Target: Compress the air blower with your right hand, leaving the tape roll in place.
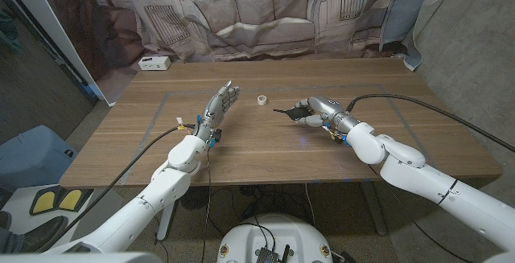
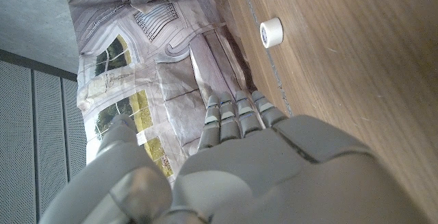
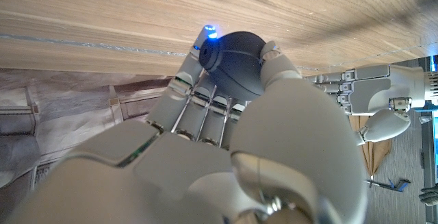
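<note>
Gripping the unlabelled black air blower [image 1: 291, 113], the right hand [image 1: 315, 112] is seen right of the tape roll [image 1: 262, 100]; the left hand [image 1: 221, 102] is held open.

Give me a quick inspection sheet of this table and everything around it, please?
Surface: wooden table, faint taped outline.
Job's things: dark air blower in the right hand, nozzle toward the tape roll, which stands apart.
Clutter: small white box at the far left corner.
Hands: left hand holds nothing, fingers extended.
Cables: black cables along both arms.
Surroundings: printed backdrop curtain behind the table.
</note>
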Tool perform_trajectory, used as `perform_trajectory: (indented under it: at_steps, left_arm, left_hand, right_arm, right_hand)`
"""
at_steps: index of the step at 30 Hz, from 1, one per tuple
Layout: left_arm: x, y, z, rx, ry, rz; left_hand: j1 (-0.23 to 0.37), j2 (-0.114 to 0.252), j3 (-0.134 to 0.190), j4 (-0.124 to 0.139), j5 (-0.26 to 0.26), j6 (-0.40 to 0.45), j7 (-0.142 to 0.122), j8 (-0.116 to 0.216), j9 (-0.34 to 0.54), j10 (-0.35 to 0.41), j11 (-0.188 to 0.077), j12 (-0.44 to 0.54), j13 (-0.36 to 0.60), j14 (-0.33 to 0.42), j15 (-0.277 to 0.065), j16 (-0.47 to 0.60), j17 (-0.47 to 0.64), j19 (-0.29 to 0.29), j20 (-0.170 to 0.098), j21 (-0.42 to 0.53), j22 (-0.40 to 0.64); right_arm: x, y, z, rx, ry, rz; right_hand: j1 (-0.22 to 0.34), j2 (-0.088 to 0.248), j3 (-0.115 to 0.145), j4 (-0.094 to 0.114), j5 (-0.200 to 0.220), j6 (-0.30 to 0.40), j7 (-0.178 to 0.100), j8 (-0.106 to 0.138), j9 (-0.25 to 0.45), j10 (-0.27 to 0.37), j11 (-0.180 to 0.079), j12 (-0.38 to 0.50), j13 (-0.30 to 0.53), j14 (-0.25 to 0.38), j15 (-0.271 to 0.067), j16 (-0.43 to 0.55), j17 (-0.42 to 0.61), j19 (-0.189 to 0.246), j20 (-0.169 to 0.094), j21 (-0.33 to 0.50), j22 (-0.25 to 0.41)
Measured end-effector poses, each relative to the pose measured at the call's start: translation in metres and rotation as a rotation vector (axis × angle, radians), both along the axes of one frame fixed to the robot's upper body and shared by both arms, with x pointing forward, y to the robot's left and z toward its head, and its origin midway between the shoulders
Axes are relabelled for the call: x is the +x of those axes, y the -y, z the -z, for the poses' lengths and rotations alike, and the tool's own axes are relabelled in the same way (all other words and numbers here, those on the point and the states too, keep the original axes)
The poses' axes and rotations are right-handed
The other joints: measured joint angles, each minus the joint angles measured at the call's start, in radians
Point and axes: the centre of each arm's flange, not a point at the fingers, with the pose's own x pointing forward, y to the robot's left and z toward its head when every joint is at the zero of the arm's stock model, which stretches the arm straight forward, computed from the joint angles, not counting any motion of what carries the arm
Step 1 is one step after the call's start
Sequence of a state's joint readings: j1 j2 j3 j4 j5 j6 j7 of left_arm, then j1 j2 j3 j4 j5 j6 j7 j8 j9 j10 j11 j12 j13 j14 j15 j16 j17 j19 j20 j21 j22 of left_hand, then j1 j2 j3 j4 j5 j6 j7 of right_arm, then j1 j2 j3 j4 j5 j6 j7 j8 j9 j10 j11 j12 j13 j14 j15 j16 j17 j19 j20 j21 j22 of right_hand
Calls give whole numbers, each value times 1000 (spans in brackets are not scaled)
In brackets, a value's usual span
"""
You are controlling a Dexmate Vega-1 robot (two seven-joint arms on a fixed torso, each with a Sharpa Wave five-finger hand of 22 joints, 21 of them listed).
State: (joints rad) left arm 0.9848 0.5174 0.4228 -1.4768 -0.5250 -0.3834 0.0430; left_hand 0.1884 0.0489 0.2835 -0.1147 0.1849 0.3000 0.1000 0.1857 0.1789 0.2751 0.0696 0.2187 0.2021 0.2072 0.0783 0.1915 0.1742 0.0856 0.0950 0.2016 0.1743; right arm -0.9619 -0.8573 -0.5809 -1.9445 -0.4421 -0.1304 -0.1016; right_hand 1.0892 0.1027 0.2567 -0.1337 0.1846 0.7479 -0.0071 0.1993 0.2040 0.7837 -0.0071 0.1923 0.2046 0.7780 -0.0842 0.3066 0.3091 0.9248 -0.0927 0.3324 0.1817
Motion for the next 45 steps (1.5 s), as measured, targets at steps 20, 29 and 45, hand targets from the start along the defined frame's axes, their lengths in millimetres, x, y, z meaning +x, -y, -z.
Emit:
perform_trajectory:
  at_steps: [20, 29, 45]
  left_arm:
    - [0, 1, -1, 4, 1, 2]
    - [-1, 2, -3, 8, 3, 2]
    - [-2, 3, 0, 3, -1, -3]
  left_hand:
    - [0, 0, 3, -3, 0, 0, 0, 0, 0, 0, 0, 0, 0, 0, 0, -3, 0, 0, 0, 0, 0]
    - [0, 0, 3, -3, 0, 0, 0, 0, 0, 0, 0, 0, 0, 0, 0, -3, 0, 0, 0, 0, 0]
    - [0, 0, 3, -3, 0, 0, 0, 0, 0, 0, 0, 0, 0, 0, 0, -3, 0, 0, 0, 0, 0]
  right_arm:
    - [12, -3, 10, -35, -44, 33]
    - [18, -3, 16, -36, -58, 45]
    - [27, -1, 25, -53, -64, 68]
  right_hand:
    - [-16, -5, -8, 8, 0, -6, -6, -3, 0, -5, -5, 0, 0, -9, 5, -4, 0, -5, 5, -4, 0]
    - [-20, -1, -8, 8, 0, -6, -6, -3, 0, -5, -5, 0, 0, -9, 5, -4, 0, -5, 5, -4, 0]
    - [-20, -1, -8, 8, 0, -6, -6, -4, 0, -5, -5, 0, 0, -12, 2, -10, 0, -5, 5, -4, 0]
